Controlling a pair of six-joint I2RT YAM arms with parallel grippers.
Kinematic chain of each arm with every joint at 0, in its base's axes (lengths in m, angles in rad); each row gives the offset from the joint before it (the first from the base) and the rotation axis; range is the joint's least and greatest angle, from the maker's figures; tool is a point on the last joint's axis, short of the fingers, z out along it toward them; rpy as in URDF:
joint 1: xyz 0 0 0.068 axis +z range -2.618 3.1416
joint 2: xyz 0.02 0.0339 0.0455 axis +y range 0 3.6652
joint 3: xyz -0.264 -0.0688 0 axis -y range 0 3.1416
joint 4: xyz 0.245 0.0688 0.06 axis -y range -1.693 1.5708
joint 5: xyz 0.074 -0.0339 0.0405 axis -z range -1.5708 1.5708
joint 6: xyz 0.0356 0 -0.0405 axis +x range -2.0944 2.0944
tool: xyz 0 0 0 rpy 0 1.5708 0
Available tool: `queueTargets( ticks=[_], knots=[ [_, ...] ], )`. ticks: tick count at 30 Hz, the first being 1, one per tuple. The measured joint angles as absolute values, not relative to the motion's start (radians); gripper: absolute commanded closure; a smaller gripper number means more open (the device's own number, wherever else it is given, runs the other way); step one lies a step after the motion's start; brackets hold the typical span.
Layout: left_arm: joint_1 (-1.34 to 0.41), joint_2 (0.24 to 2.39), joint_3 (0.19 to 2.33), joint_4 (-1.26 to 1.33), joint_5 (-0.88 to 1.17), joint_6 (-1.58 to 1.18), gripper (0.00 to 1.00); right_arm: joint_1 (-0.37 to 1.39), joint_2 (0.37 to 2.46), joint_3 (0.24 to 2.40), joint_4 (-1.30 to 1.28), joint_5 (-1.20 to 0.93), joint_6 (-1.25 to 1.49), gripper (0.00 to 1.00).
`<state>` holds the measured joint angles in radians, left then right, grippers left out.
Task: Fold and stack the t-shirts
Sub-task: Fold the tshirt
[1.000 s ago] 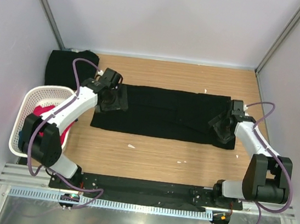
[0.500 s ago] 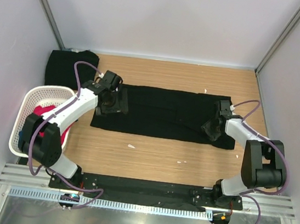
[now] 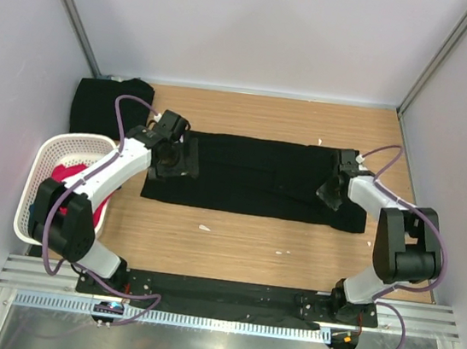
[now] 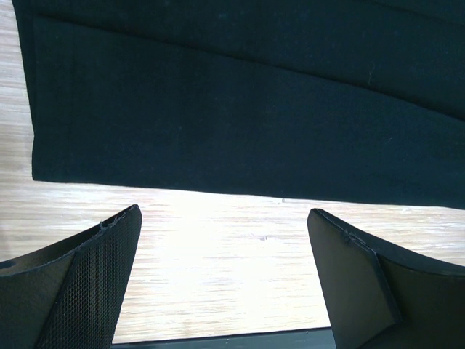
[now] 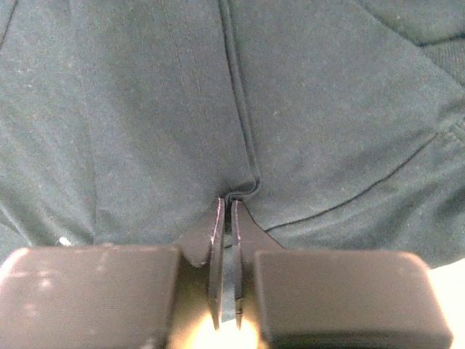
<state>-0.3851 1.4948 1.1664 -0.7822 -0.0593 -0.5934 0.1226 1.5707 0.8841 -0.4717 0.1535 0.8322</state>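
Across the middle of the table (image 3: 241, 244), the t-shirt (image 3: 259, 178) lies flat as a long dark band running left to right. Its layered edges suggest it is already folded lengthwise. At its right end our right gripper (image 5: 226, 207) is clenched on the cloth. The wrist view shows the two fingers pressed nearly together, with a thin ridge of fabric nipped at their tips where a folded edge runs up to them. At the left end our left gripper (image 4: 224, 214) hangs released, jaws spread wide, above the shirt's near-left corner. Bare wood shows between its fingers, and the near hem lies just beyond them, untouched.

We judge the shirt light and limp: a thin knit that will sag and drape from any hold rather than keep its shape. It should not slip from the pads, but its layers may slide over one another, and a shallow pinch could catch only the top one. We would take it at the short ends, close to the corners and through the doubled hem, biting all layers and lifting both ends together.

A second t-shirt (image 3: 101, 101) sits folded in the far-left corner, beyond the white basket (image 3: 46, 158). We take that to be where the stack goes.
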Motion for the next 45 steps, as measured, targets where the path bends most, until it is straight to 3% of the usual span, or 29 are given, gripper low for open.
queueTargets(
  ticks=[7, 15, 17, 20, 22, 23, 26, 33, 39, 45],
  knots=[
    [-0.385, 1.487, 1.158, -0.781, -0.059, -0.594, 0.03, 0.138, 1.638, 1.012, -0.507, 0.181, 0.783, 0.99],
    [-0.385, 1.478, 1.109, -0.756, -0.058, -0.601, 0.04, 0.203, 1.869, 1.386, -0.503, 0.179, 0.688, 0.95],
    [-0.385, 1.478, 1.097, -0.745, -0.055, -0.601, 0.04, 0.230, 1.946, 1.475, -0.511, 0.174, 0.649, 0.88],
    [-0.385, 1.479, 1.087, -0.726, -0.051, -0.597, 0.04, 0.256, 2.053, 1.581, -0.523, 0.158, 0.593, 0.62],
    [-0.385, 1.483, 1.086, -0.714, -0.051, -0.594, 0.04, 0.266, 2.102, 1.639, -0.545, 0.138, 0.553, 0.59],
    [-0.385, 1.488, 1.086, -0.705, -0.051, -0.592, 0.04, 0.268, 2.122, 1.666, -0.556, 0.121, 0.524, 0.50],
    [-0.385, 1.509, 1.087, -0.688, -0.056, -0.586, 0.03, 0.267, 2.126, 1.693, -0.585, 0.096, 0.476, 0.40],
    [-0.385, 1.648, 1.186, -0.669, -0.091, -0.500, 0.02, 0.263, 2.001, 1.658, -0.645, 0.116, 0.453, 0.20],
    [-0.383, 1.821, 1.436, -0.618, -0.109, -0.352, 0.01, 0.239, 1.734, 1.402, -0.643, 0.201, 0.588, 0.16],
    [-0.337, 1.993, 1.608, -0.593, -0.059, -0.298, 0.02, 0.192, 1.729, 1.229, -0.617, 0.257, 0.705, 0.16]
  ],
)
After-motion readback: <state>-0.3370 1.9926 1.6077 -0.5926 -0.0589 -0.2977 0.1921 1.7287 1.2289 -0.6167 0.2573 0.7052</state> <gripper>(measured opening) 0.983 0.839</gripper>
